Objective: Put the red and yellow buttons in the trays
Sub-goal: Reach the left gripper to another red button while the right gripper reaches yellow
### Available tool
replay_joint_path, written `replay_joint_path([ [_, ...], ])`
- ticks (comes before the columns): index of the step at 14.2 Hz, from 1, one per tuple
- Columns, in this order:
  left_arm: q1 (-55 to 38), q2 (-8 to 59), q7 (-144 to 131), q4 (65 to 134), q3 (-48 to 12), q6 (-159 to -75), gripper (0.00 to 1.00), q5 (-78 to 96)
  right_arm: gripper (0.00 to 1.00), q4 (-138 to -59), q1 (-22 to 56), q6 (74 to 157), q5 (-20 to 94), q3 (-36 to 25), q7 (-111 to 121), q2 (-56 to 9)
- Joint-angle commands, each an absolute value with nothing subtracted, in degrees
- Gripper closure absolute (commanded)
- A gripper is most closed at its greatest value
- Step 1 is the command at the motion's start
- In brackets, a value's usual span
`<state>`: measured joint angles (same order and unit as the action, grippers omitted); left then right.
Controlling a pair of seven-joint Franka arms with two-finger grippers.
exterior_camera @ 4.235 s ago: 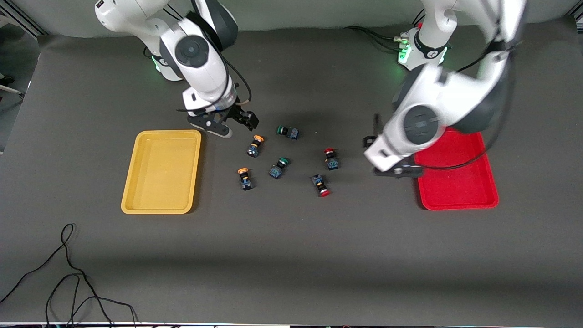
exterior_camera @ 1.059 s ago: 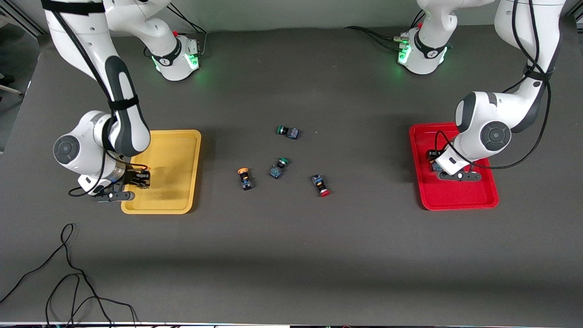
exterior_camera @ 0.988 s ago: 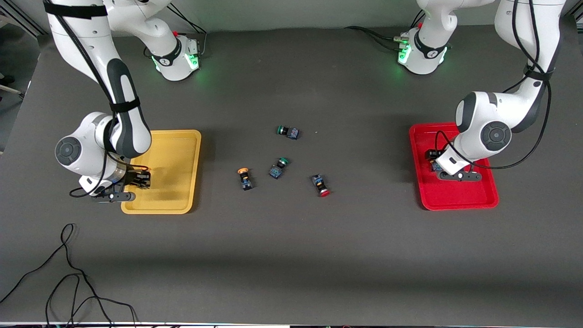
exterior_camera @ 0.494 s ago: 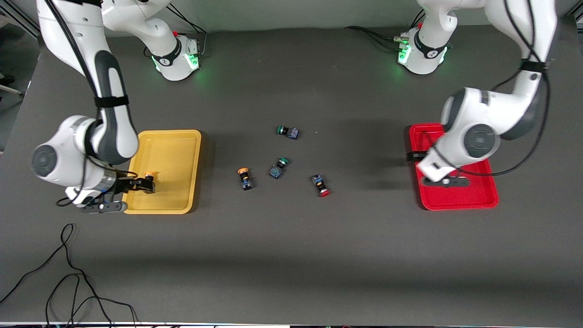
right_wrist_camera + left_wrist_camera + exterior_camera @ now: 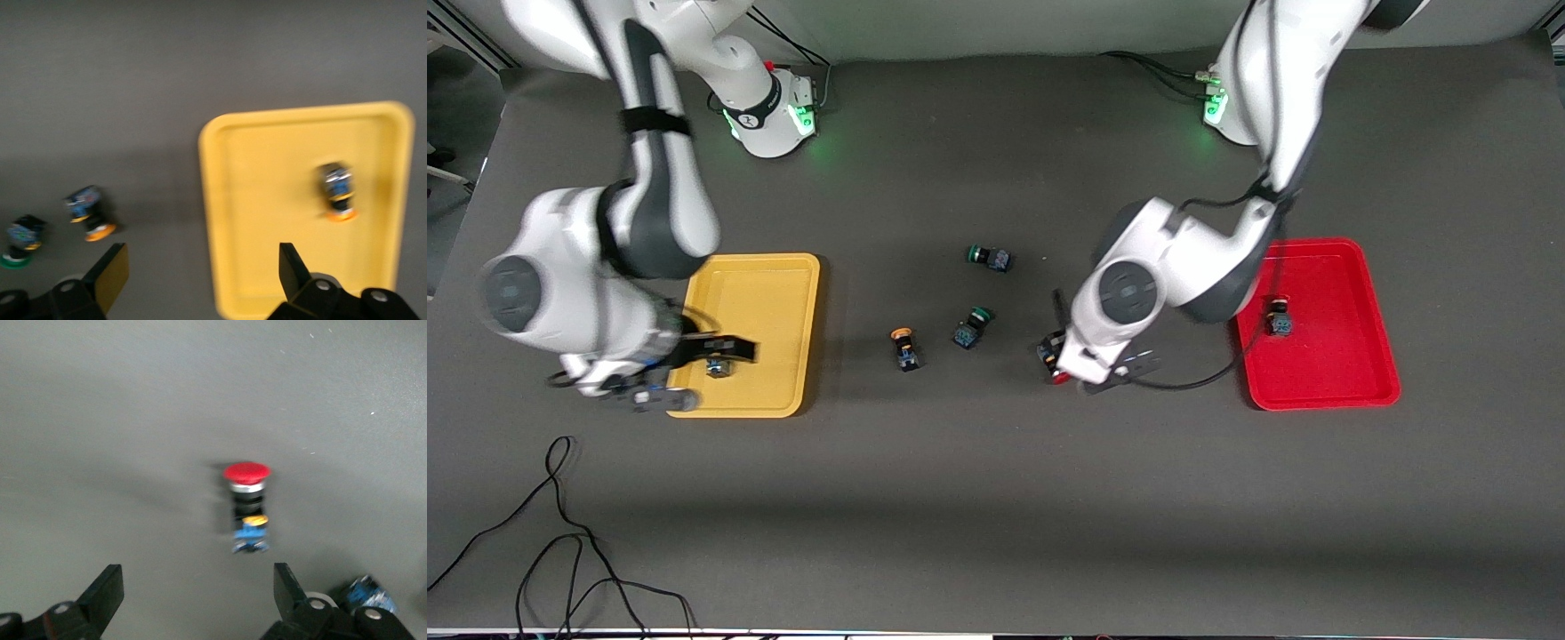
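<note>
The left gripper (image 5: 193, 593) hangs released, fingers spread wide and holding nothing, over a red-capped button (image 5: 1057, 366) that lies on the dark surface (image 5: 996, 498) between the two trays; in the front view the arm's wrist hides a small part of that button, while the left wrist view shows it whole, lying on its side. The other red-capped button (image 5: 1280, 318) lies in the red tray (image 5: 1352, 391), near the rim toward the middle of the surface. The right gripper (image 5: 200, 277), also spread and holding nothing, is over the yellow tray (image 5: 783, 400), where one orange-capped button (image 5: 337, 190) lies; the front view blurs it. The second orange-capped button (image 5: 904, 347) lies on open surface beside a green-capped button (image 5: 971, 325), another green-capped button (image 5: 989, 257) farther from the front camera. A black cable (image 5: 560, 551) lies loosely at the right arm's end of the surface.
</note>
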<state>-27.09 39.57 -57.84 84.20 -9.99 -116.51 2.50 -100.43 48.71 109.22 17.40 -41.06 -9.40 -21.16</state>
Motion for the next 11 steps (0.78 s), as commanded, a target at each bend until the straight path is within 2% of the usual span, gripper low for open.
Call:
replay_joint_path([
  [1, -28.21, 45.78, -60.38, 78.75, -8.96, -120.91, 0.0, 2.46, 0.0, -98.88, 55.53, 110.65, 16.87, -41.4, -21.23, -22.67],
  [6, -30.06, 48.69, -60.56, 79.45, -8.61, -125.07, 0.04, -1.39, 0.0, -98.7, 65.03, 116.18, 20.46, -40.78, -30.76, -26.36],
  [8, -30.15, 48.6, -60.47, 81.29, -8.61, -125.68, 0.15, -3.24, 0.0, -99.4, 67.05, 121.08, 23.11, -40.43, -30.76, -29.51],
  [9, -30.15, 48.52, -60.47, 81.99, -8.61, -126.38, 0.35, -4.21, 0.0, -100.45, 67.84, 124.25, 23.2, -40.43, -30.33, -31.36],
  [11, -30.5, 48.43, -60.56, 82.35, -8.61, -126.48, 0.87, -4.31, 0.0, -104.65, 68.82, 132.67, 23.29, -40.17, -29.19, -33.39],
])
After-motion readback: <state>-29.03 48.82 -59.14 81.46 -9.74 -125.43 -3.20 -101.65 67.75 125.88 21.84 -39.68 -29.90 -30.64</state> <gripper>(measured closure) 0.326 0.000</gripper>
